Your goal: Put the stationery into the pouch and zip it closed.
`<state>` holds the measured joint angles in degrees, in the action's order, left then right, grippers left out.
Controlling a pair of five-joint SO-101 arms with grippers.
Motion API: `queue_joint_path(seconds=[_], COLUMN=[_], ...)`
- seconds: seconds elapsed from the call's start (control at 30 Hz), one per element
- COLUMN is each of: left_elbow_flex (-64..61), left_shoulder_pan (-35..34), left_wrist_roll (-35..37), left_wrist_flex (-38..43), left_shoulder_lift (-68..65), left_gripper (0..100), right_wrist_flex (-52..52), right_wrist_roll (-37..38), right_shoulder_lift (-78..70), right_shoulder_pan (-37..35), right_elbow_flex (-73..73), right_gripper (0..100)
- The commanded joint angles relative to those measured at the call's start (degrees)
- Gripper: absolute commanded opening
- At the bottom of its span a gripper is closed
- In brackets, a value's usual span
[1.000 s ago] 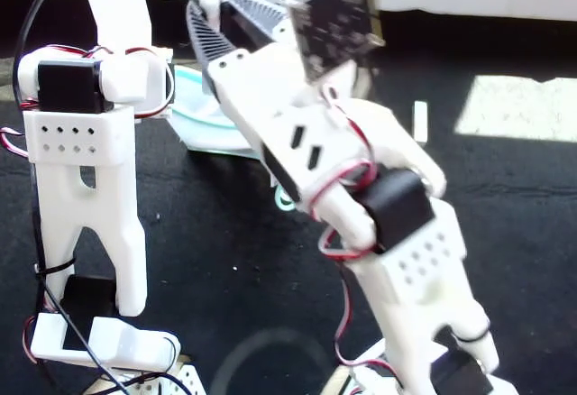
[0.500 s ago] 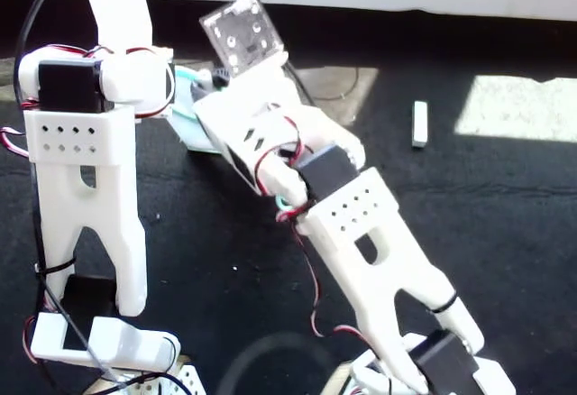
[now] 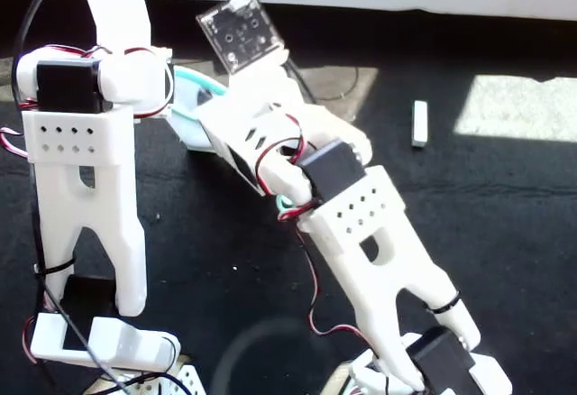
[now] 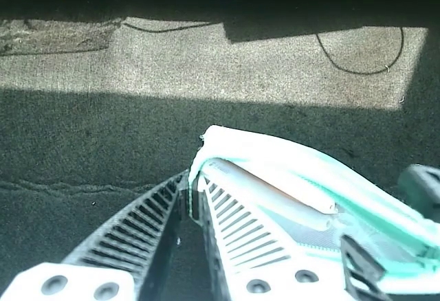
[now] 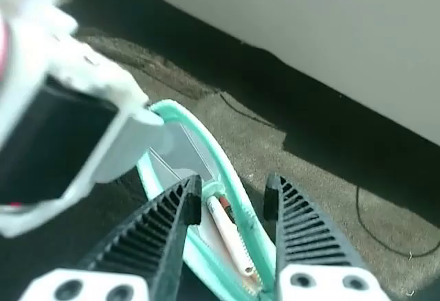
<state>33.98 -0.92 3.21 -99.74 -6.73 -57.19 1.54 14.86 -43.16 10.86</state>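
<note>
On the left we see the left arm [image 3: 86, 160] standing tall over the black table [image 3: 505, 233]. The left gripper [image 4: 190, 181] has its two ribbed fingers [image 4: 237, 236] pressed almost together. They pinch the very end of the pouch [image 4: 275, 153]. The pouch is light green with a see-through side. It lies on the table just beside the left arm, near the back, and its top is not zipped. Inside it we see a white pen [image 4: 268, 194] lying flat.

Next comes the right arm [image 3: 361, 224]. It leans over from the front of the table toward the pouch. The right gripper [image 5: 230, 190] is wide apart, with one finger on each side of the pouch's green rim. We cannot tell if the fingers touch the rim.

Far to the right, a small white stick [image 3: 419, 124] lies on the table. It is well apart from the pouch and from both arms. Just beside it is a bright patch of sun [image 3: 518, 106].
</note>
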Motion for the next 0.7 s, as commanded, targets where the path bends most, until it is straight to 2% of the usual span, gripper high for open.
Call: queue_joint_path(seconds=[0.0,0.07,0.17,0.27,0.3,0.47,0.67], left_elbow_flex=[-0.57,-0.57,-0.57,-0.57,-0.48,-0.48,-0.48], left_shoulder_pan=[-0.4,-0.4,-0.31,-0.04,-0.04,-0.04,-0.4], left_wrist_roll=[0.18,0.18,0.18,0.18,0.18,0.18,0.18], left_wrist_flex=[-0.79,-0.79,-0.79,-0.79,-0.79,-0.79,-0.79], left_shoulder_lift=[-2.59,-2.59,-2.59,-2.59,-2.59,-2.59,-2.59], left_gripper=[1,1,1,1,1,1,1], right_wrist_flex=[-5.85,-9.8,-14.37,-15.16,-15.16,-12.62,-11.65], right_wrist_roll=[-0.44,-0.44,-0.62,-0.26,-0.26,-0.26,-0.35], right_shoulder_lift=[0.48,0.4,-0.31,-3.3,-5.14,-21.23,-43.12], right_shoulder_pan=[2.77,7.78,21.49,34.42,37.58,44.35,47.08], right_elbow_flex=[15.78,24.13,31.96,28.18,25.8,15.08,22.55], right_gripper=[15.5,15.5,13.8,1.2,0.2,8.1,26.9])
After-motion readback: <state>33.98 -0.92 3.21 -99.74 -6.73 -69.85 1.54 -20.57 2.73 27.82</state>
